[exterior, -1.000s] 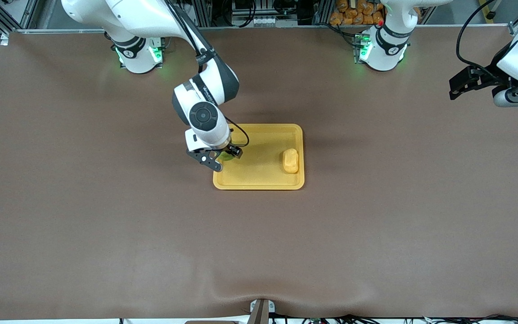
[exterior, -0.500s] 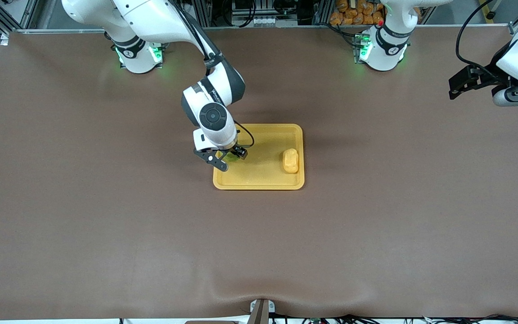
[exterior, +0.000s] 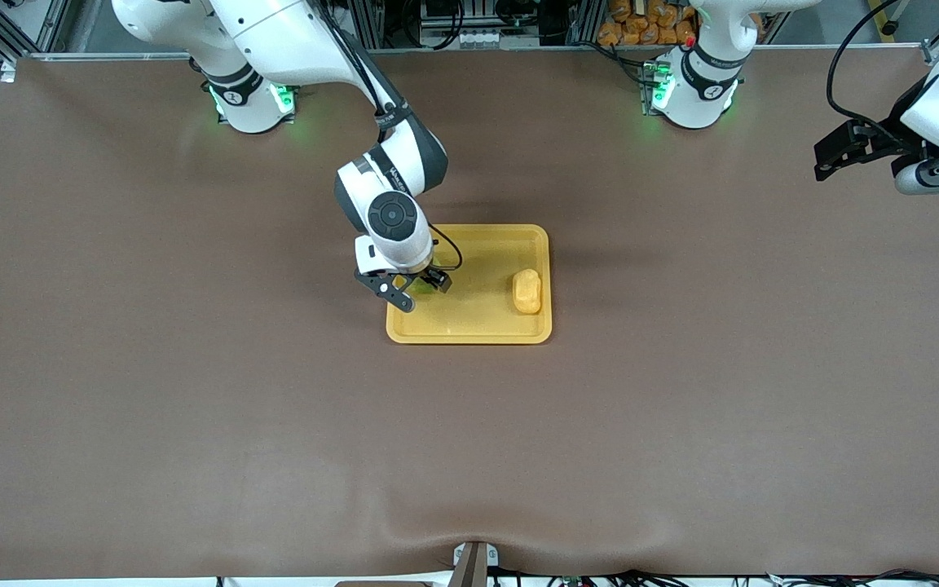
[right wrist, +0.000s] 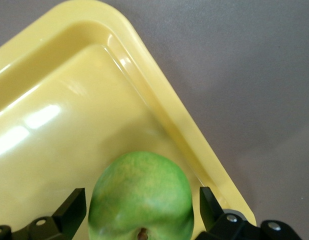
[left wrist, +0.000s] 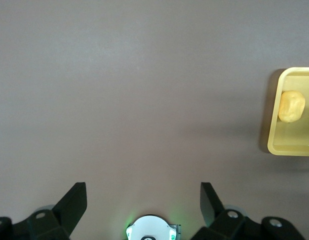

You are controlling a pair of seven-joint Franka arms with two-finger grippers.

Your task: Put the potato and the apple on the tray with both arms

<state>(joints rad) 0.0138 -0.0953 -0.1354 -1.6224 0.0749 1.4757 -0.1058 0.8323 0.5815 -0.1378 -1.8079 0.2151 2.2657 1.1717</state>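
**Right gripper over tray with apple; left arm parked**

The right gripper [exterior: 410,290] is low over the tray [exterior: 469,330], at the tray's end toward the right arm, jaws spread. The apple [right wrist: 140,197] sits between the jaws with a visible gap on each side; whether it rests on the tray floor cannot be told. The potato [exterior: 527,291] lies on the tray at the end toward the left arm, just beside the rim, well apart from the apple. The left gripper [left wrist: 143,200] waits high over bare brown worktop [exterior: 681,408] at the left arm's end, jaws spread, holding nothing.
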